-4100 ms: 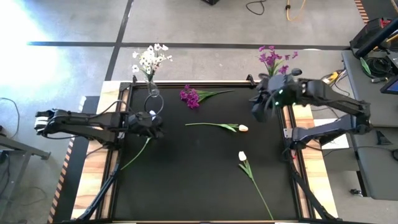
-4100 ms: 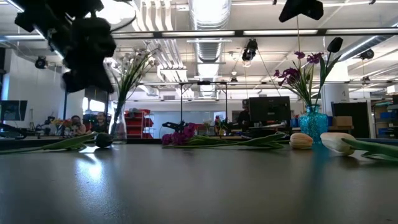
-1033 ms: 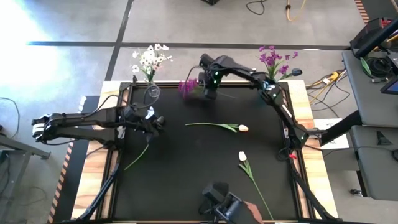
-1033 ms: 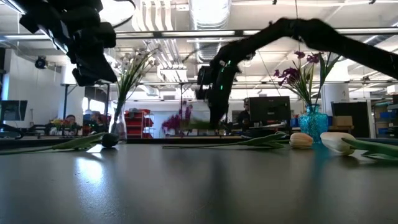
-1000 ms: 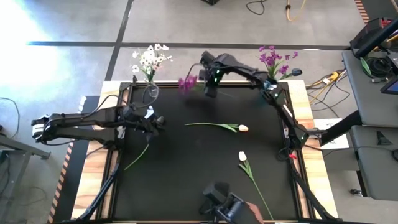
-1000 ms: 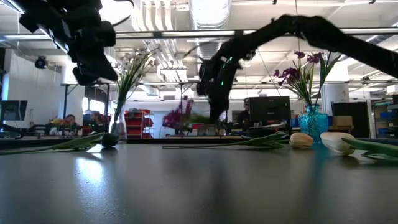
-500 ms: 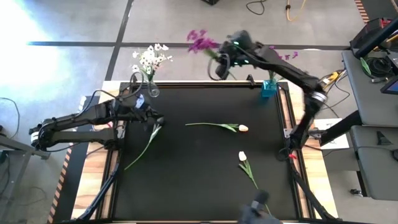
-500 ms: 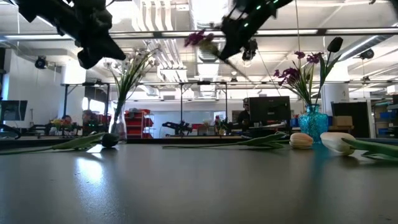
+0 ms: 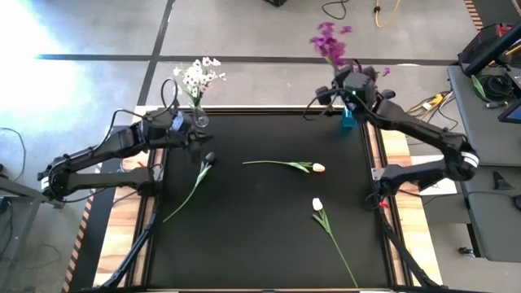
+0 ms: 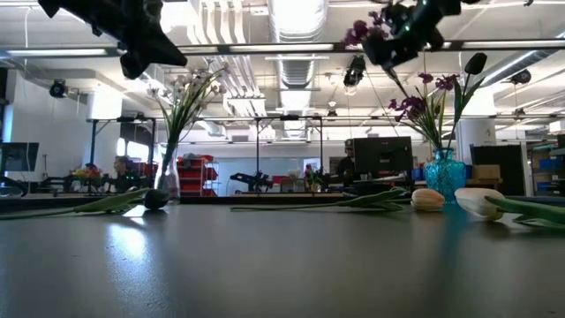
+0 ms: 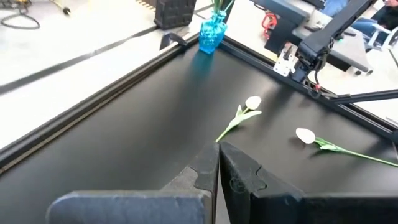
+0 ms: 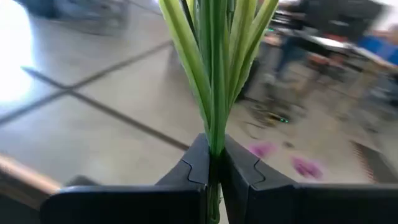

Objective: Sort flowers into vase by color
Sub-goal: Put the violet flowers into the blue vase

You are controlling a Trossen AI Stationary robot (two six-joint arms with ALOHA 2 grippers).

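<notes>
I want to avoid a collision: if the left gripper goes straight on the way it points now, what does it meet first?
Likely the bare black table top. The left gripper, shut, points down across it toward the cream tulip; nothing lies nearer, though depth is uncertain.

Two dark jointed arms; black flat-fingered tools

Grey concrete floor [image 9: 260, 32], dark tape lines; ceiling strip lights [image 10: 291, 18]; red shelving [image 10: 196, 172] behind.
</notes>
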